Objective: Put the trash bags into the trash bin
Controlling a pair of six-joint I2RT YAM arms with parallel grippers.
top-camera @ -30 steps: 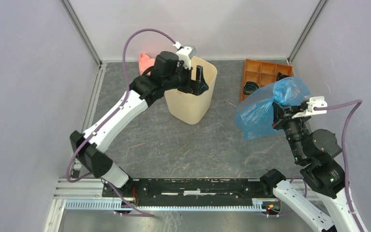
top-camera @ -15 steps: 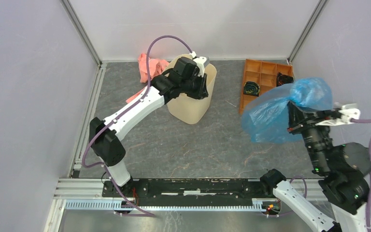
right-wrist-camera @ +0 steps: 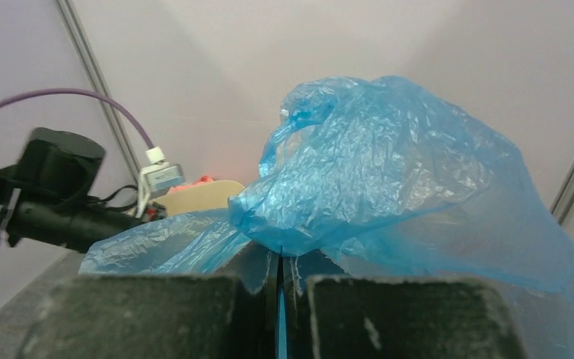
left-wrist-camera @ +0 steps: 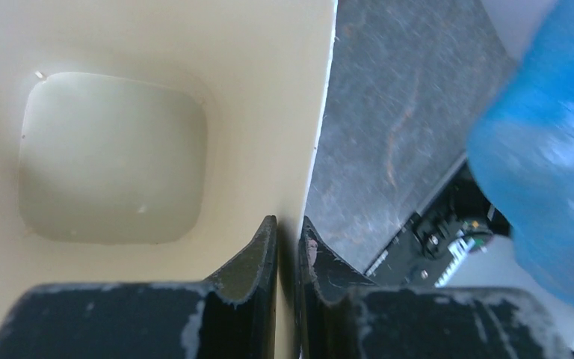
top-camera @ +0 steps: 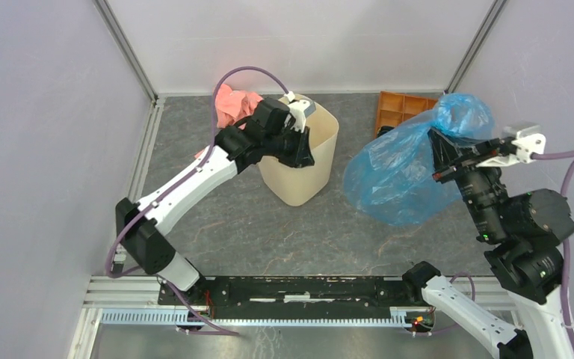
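Observation:
The cream trash bin (top-camera: 308, 178) stands at the back middle of the table. My left gripper (top-camera: 300, 147) is shut on its near-left rim, one finger inside the wall and one outside; the left wrist view looks down into the bare bin (left-wrist-camera: 112, 157), the gripper (left-wrist-camera: 290, 233) pinching the wall. The blue translucent trash bag (top-camera: 394, 178) hangs in the air right of the bin, apart from it. My right gripper (top-camera: 441, 155) is shut on its bunched upper part. In the right wrist view the bag (right-wrist-camera: 389, 172) billows above the gripper (right-wrist-camera: 279, 258), with film between the fingers.
A pink-salmon cloth (top-camera: 235, 103) lies behind the bin at its left. An orange compartment tray (top-camera: 403, 109) sits at the back right, partly hidden by the bag. Lilac walls with metal posts close in the table on three sides.
My left gripper came down over the bin's rim and shut on it. The right arm rose and swung the bag left, closer to the bin.

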